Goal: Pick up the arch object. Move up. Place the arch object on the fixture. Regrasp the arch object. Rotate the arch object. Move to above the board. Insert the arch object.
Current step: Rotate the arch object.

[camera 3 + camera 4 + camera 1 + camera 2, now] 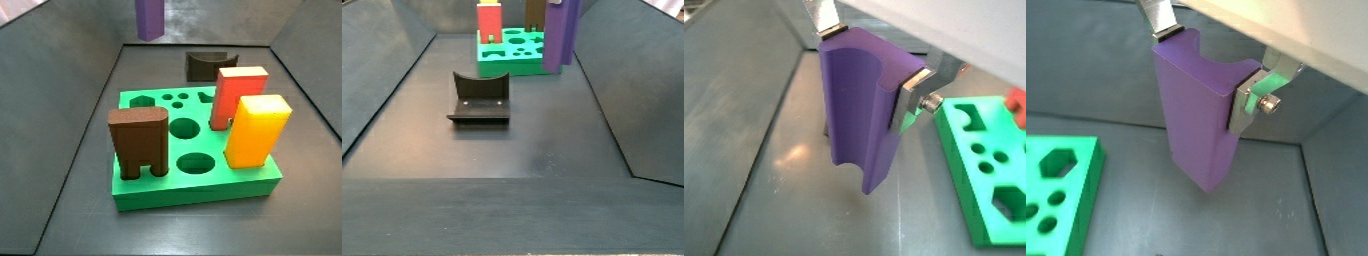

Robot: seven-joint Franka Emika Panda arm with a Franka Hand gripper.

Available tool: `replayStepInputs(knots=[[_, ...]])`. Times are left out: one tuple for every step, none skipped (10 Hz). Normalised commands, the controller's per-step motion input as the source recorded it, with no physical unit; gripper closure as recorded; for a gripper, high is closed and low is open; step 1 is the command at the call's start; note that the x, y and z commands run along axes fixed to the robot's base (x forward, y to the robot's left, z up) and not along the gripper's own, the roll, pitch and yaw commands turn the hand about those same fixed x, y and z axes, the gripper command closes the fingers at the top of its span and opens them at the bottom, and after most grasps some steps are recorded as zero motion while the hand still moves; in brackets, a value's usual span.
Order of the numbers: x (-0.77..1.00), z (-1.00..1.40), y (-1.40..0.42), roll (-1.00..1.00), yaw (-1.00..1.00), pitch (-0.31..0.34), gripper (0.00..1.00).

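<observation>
My gripper is shut on the arch object, a purple elongated block with a scooped top end. It hangs upright from the silver fingers in both wrist views, gripper on block, off the floor. In the side views only the block shows; the gripper is cut off by the frame edge. The green board lies beside and below the block. The dark fixture stands on the floor, apart from the block, with nothing on it.
On the board stand a red block, a yellow block and a brown two-legged block. Sloping grey walls close in the grey floor.
</observation>
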Motion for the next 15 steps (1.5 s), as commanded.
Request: replayStepInputs(knots=[[0.0, 0.0, 0.0, -0.05, -1.0, 0.014, 1.0], [0.0, 0.0, 0.01, -0.05, -1.0, 0.015, 1.0], [0.0, 0.0, 0.01, -0.06, -1.0, 0.017, 1.0], [0.0, 0.0, 0.01, -0.06, -1.0, 0.019, 1.0], [0.0, 0.0, 0.01, -0.07, -1.0, 0.021, 1.0], [0.0, 0.0, 0.01, -0.08, -1.0, 0.023, 1.0], [0.0, 0.0, 0.01, -0.09, -1.0, 0.027, 1.0], [0.0, 0.0, 0.02, -0.1, -1.0, 0.032, 1.0], [0.0, 0.0, 0.02, -0.12, -1.0, 0.036, 1.0], [0.0, 0.0, 0.02, -0.15, -0.98, 0.046, 1.0], [0.0, 0.01, 0.02, -0.15, -0.67, 0.045, 1.0], [0.0, 0.01, 0.02, -0.15, -0.46, 0.044, 1.0], [0.0, 0.01, 0.02, -0.15, -0.35, 0.043, 1.0], [0.0, 0.01, 0.02, -0.15, -0.21, 0.042, 1.0], [0.0, -1.0, 0.0, -0.35, -0.13, 0.042, 1.0]])
